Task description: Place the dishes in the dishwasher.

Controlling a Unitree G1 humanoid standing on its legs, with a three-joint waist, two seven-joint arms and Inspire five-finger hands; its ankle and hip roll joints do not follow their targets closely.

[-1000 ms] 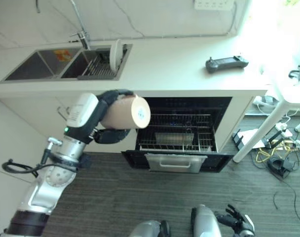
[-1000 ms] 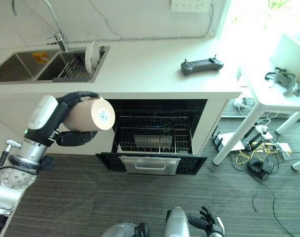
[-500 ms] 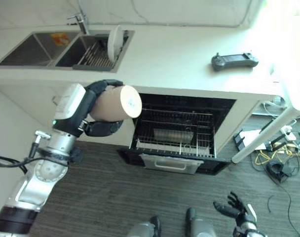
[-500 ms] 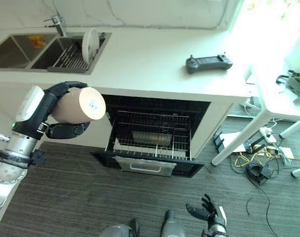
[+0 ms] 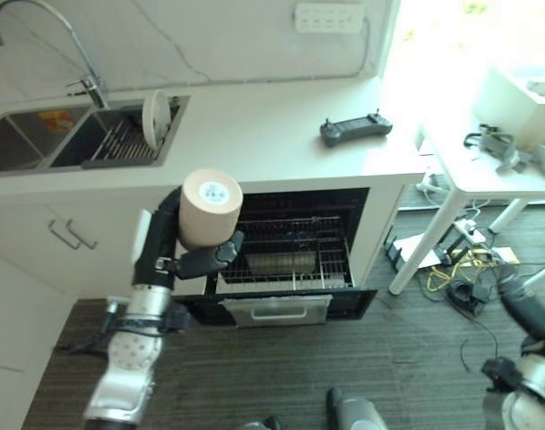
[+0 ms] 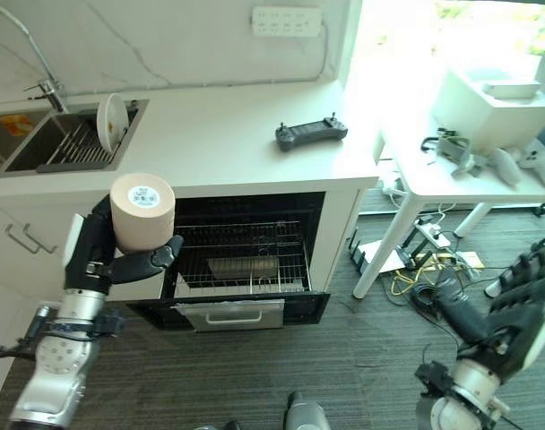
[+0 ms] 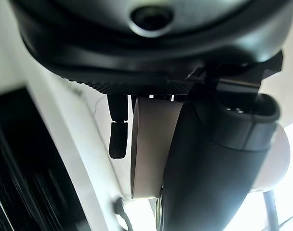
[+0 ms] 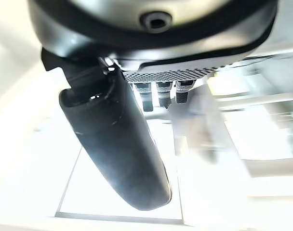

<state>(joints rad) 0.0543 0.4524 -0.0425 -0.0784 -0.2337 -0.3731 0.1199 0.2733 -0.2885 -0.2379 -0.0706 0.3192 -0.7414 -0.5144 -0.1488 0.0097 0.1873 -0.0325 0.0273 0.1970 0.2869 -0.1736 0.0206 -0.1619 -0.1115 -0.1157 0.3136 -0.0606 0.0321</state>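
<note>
A beige cup point(image 5: 210, 210) sits in my left hand point(image 5: 187, 262), base turned up, with a round sticker on it. Fingers wrap the cup's back and the thumb crosses under its front. In the left wrist view the cup point(image 7: 151, 144) shows between thumb and fingers. It hangs in front of the left edge of the open dishwasher point(image 5: 290, 255), above the lowered door point(image 5: 277, 309). A metal piece lies in the wire rack. A white plate point(image 5: 154, 114) stands upright in the sink's drying rack. My right hand point(image 6: 523, 291) is at the lower right, fingers relaxed, holding nothing.
A double sink point(image 5: 39, 148) with a tap is at the counter's left. A black controller point(image 5: 353, 131) lies on the white counter. A white side table point(image 5: 488, 166) with gear stands to the right, with cables point(image 5: 461, 269) on the floor beneath it.
The camera has shifted. My left hand has turned the cup from sideways to base up, nearer the dishwasher's left edge. My right hand has risen at the lower right.
</note>
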